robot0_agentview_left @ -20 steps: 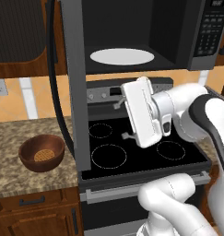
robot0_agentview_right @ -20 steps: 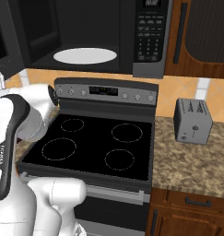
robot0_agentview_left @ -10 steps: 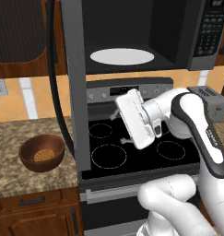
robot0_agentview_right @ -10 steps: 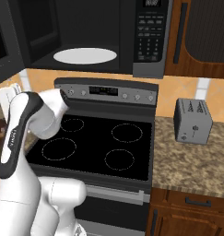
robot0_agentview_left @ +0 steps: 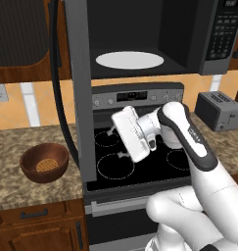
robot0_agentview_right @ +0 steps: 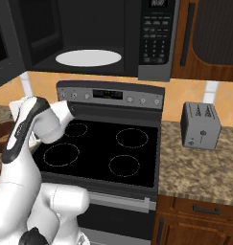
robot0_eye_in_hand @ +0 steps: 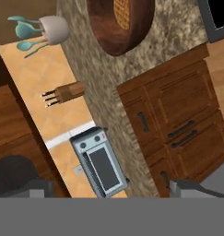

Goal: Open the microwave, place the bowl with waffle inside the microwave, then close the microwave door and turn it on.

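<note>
The microwave door (robot0_agentview_left: pixel 76 88) stands open, so fetching the bowl (robot0_agentview_left: pixel 44 162) is the step in hand. It sits on the worktop (robot0_agentview_left: pixel 22 188) well to the left of the end effector (robot0_agentview_left: pixel 115 142), waffle (robot0_agentview_left: pixel 46 164) inside (whether the fingers are spread, I cannot tell). Next move: swing left, descend over the rim.

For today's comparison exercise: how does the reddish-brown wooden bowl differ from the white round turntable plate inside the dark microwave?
The reddish-brown wooden bowl is deep and thick-rimmed; the white round turntable plate is flat. The bowl sits low on the speckled stone counter, left of the stove; the plate lies higher, inside the open microwave. The bowl holds a tan waffle; the plate is bare. Both are round.
</note>
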